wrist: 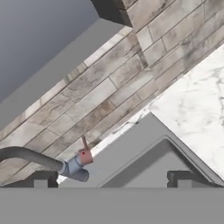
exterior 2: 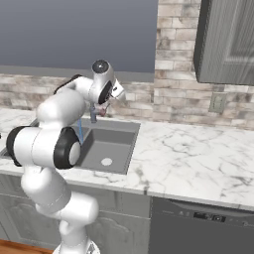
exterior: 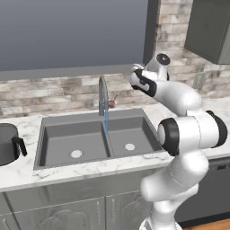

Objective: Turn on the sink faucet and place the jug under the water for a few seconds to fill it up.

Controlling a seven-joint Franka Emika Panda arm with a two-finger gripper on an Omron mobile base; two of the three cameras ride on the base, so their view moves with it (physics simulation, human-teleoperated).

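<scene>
**White marble counter and its load**

The white veined marble counter (exterior: 27, 173) carries the gray double-basin sink (exterior: 96, 141) at its middle. The wide dark gray cylindrical jug (exterior: 8, 143) stands at nine o'clock from the sink.

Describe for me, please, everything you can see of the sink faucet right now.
The sink faucet is a tall, slim gooseneck spout of gray metal. It stands upright at the back rim of the sink, about level with the divider between the two basins. A small reddish-brown lever sticks out at its base, tilted up. The faucet is on: a thin blue stream of water drops straight from the spout tip, close to the divider. Nothing touches the faucet; the gripper sits well clear of the lever.
</scene>
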